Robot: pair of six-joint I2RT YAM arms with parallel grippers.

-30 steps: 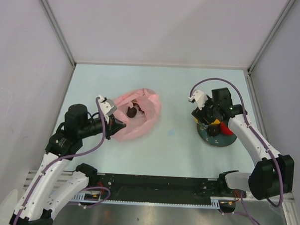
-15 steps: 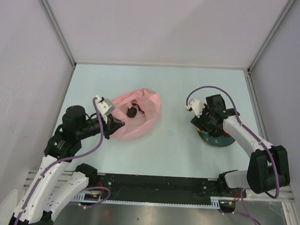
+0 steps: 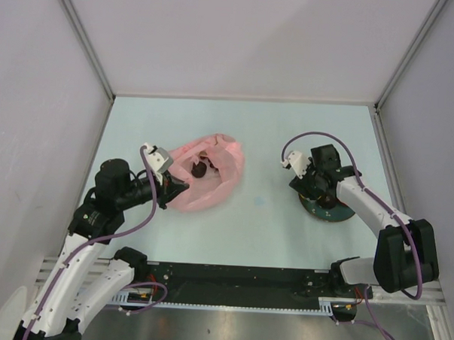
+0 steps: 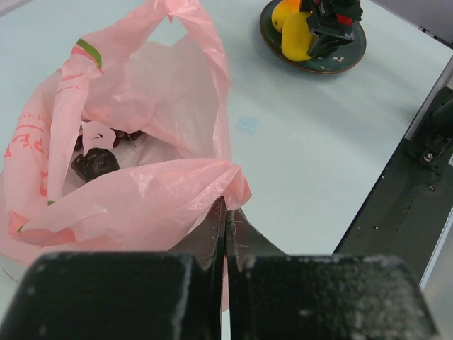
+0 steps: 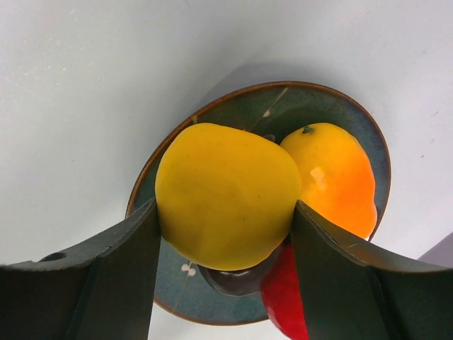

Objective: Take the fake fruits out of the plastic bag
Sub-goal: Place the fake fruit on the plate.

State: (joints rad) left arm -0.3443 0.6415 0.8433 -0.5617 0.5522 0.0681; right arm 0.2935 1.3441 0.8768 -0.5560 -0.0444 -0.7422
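Note:
The pink plastic bag (image 3: 211,186) lies left of centre with its mouth open. A dark purple fruit (image 4: 95,163) sits inside it. My left gripper (image 4: 226,212) is shut on the bag's near rim, with film pinched between the fingers. My right gripper (image 5: 225,212) is shut on a yellow round fruit (image 5: 226,195), both fingers pressed against its sides, just above the dark plate (image 5: 170,283). On the plate lie an orange fruit (image 5: 336,177), a red fruit (image 5: 287,304) and a dark fruit (image 5: 237,280). From above, the right gripper (image 3: 314,190) covers most of the plate (image 3: 340,213).
The black base rail (image 3: 237,280) runs along the near edge. Grey walls close in the table on the left, back and right. Bare table lies between the bag and the plate.
The right gripper has come down over the plate with the yellow fruit, and now hides the fruits there from above. The left gripper stays shut on the bag's rim.

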